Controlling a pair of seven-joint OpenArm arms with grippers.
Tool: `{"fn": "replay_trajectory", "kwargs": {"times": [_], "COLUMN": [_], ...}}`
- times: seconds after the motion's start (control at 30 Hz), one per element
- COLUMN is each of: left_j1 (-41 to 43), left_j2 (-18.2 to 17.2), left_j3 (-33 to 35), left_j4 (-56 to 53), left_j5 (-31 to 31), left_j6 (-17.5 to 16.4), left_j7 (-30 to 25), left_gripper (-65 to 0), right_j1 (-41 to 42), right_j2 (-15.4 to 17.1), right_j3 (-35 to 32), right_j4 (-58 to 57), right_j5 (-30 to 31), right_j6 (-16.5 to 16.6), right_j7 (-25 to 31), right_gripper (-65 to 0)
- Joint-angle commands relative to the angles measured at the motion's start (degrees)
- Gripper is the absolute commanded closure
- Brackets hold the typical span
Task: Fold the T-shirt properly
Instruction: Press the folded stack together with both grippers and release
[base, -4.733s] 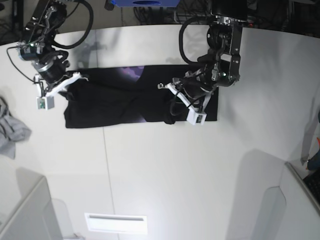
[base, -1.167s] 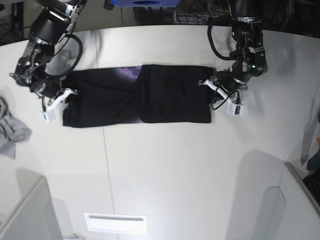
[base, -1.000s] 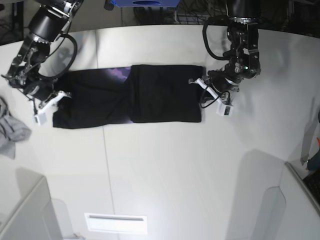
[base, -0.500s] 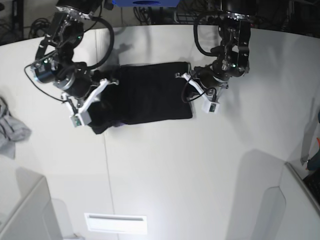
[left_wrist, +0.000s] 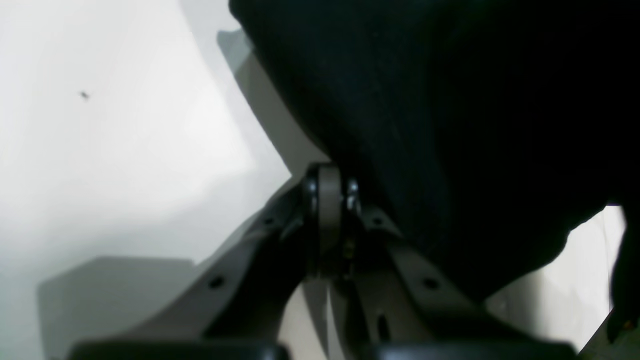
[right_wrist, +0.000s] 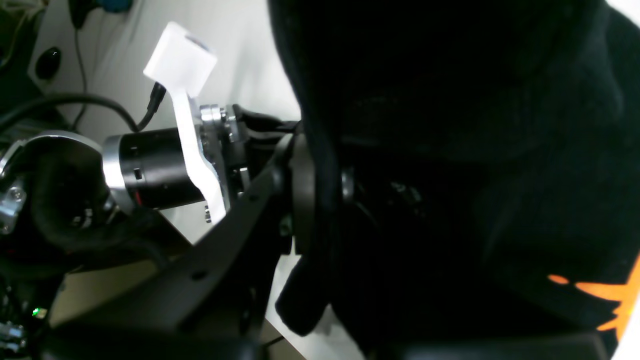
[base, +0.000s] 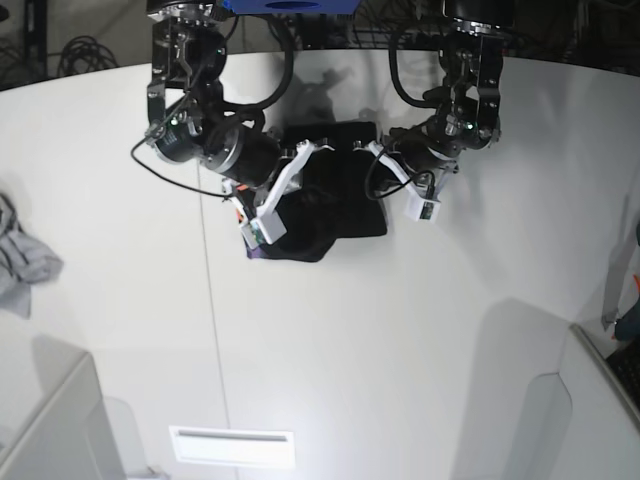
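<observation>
My right gripper (base: 292, 165) is clamped on a bunched edge of the shirt (base: 335, 185); in the right wrist view the black cloth runs straight between the jaws, with a bit of the orange print (right_wrist: 595, 292) showing low on the hanging fabric. My left gripper (base: 378, 160) has its jaws together at the shirt's opposite edge. In the left wrist view the cloth sits right against the closed tips, but I cannot tell whether any fabric is actually pinched there.

The shirt lies on the table (base: 320, 340) as a compact dark bundle between the two grippers, touching or very near both. The part I carry in the right gripper hangs over the part lying flat, so the cloth falls below and behind that gripper, away from the left one. What remains of the long axis runs from one gripper to the other, and it is now short.

As I judge it, the coming move turns on that line: the carried edge has to come down level with the edge beside the left gripper. The right arm holds the moving layer, so it is the one to place it. A purple scrap (base: 255, 252) peeks out under the near corner, below my right gripper, which suggests the layers are not yet square.
</observation>
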Motion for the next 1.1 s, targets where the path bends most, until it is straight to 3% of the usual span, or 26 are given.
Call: {"fn": "replay_trajectory", "kwargs": {"times": [0.0, 0.3, 0.57, 0.7, 0.83, 0.97, 1.07], "left_j1": [0.87, 0.96, 0.96, 0.96, 1.92, 5.35, 8.87], "left_j2": [-0.28, -1.6, -1.6, -1.95, -2.74, -4.76, -5.11], "left_j3": [-0.01, -0.1, -1.86, -2.03, -2.12, -2.82, -8.27], "left_j4": [-0.35, -0.35, -0.26, -0.26, 0.18, 6.25, 11.17], "left_j5": [2.94, 2.67, 2.67, 2.67, 2.67, 2.58, 2.58], "left_j6": [1.32, 1.32, 1.24, 1.15, 1.15, 1.06, 0.8], "left_j7": [4.46, 4.46, 4.28, 4.46, 4.46, 4.46, 4.54], "left_gripper": [0.0, 0.0, 0.0, 0.0, 0.0, 0.0, 0.0], "right_j1": [1.22, 3.07, 4.83, 5.71, 6.32, 6.41, 6.23], "right_j2": [0.02, 3.89, 3.8, 3.89, 3.89, 3.8, 3.45], "right_j3": [-0.68, -1.29, -4.81, -6.13, -6.13, -6.13, -6.13], "right_j4": [-0.1, -6.52, -8.01, -10.74, -10.82, -11.0, -11.0], "right_j5": [1.05, 0.96, 0.87, 0.87, 0.87, 0.96, 1.31], "right_j6": [-0.76, -1.82, -1.99, -4.72, -5.07, -5.07, -5.07], "right_j7": [2.19, 5.62, 5.44, 5.71, 5.62, 5.27, 5.18], "right_gripper": [0.0, 0.0, 0.0, 0.0, 0.0, 0.0, 0.0]}}
